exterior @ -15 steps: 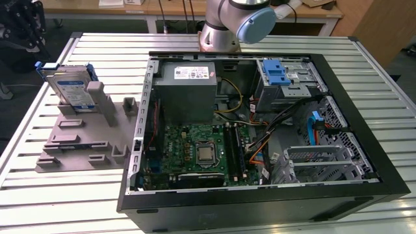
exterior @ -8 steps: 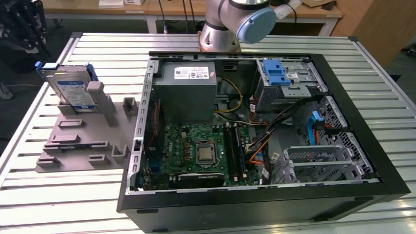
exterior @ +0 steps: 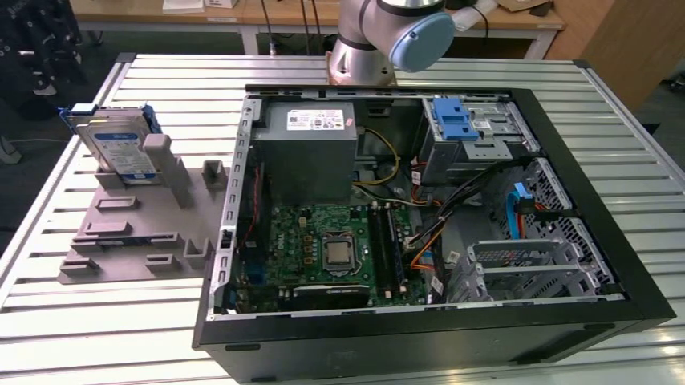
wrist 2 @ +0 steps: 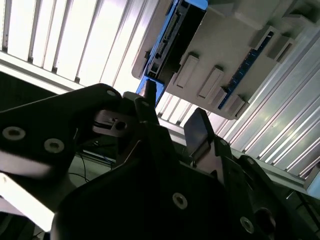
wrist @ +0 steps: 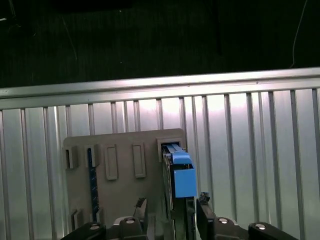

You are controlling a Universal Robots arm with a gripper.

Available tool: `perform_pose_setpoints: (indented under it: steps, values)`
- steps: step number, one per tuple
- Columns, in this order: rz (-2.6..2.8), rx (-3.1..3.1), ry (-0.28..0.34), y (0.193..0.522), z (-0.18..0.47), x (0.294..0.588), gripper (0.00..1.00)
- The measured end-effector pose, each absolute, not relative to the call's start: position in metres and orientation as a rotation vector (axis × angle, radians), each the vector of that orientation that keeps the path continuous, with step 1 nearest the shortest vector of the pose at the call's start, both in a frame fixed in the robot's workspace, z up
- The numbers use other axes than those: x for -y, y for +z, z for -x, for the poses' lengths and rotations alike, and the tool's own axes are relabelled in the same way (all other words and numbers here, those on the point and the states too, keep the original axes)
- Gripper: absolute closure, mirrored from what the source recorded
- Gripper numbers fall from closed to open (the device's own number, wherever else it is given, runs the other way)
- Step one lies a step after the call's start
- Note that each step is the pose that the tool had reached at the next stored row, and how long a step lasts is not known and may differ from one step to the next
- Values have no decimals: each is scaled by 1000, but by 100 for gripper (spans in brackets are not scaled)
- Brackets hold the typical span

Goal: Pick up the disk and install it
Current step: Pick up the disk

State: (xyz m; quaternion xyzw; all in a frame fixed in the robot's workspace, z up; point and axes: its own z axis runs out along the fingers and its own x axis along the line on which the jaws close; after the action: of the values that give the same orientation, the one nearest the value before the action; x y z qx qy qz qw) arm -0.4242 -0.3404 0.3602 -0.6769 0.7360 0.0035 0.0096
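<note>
On the grey stand [exterior: 128,233] at the exterior view's left, well apart from the open computer case [exterior: 605,265], the disk [exterior: 115,144] is standing on edge in its slot. In the first wrist view the gripper [wrist: 172,204] is hanging over the disk with jaws spread, pinching nothing. As I judge it, a finger descending off-centre is risking striking the blue frame and tipping the disk, or catching the stand's post [exterior: 157,156] just beside it. Inside the case, loose cables [exterior: 482,180] are trailing beside the drive cage [exterior: 466,120] and could be snagging anything entering.
</note>
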Motion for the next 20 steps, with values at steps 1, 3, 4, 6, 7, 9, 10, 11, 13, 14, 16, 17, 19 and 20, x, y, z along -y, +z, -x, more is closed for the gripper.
perform_pose_setpoints:
  steps: [1, 3, 4, 6, 7, 9, 10, 11, 13, 14, 16, 17, 19, 20]
  values:
    - [2114, -2298, 11, 360, 424, 340, 47]
    - [2114, -2298, 11, 360, 424, 340, 47]
    - [2114, -2298, 11, 360, 424, 340, 41]
    - [2114, -2298, 11, 360, 424, 340, 41]
    - [2114, -2298, 11, 360, 424, 340, 41]
    - [2114, -2298, 11, 360, 424, 340, 41]
    - [2114, -2298, 11, 360, 424, 340, 41]
    - [2114, -2298, 11, 360, 424, 340, 41]
    - [2114, -2298, 11, 360, 424, 340, 41]
    - [2114, -2298, 11, 360, 424, 340, 41]
    - [2120, -2292, 11, 360, 424, 340, 41]
    - [2130, -2283, 11, 360, 425, 340, 41]
    - [2149, -2266, 11, 359, 425, 340, 41]
    - [2150, -2264, 11, 358, 426, 340, 41]
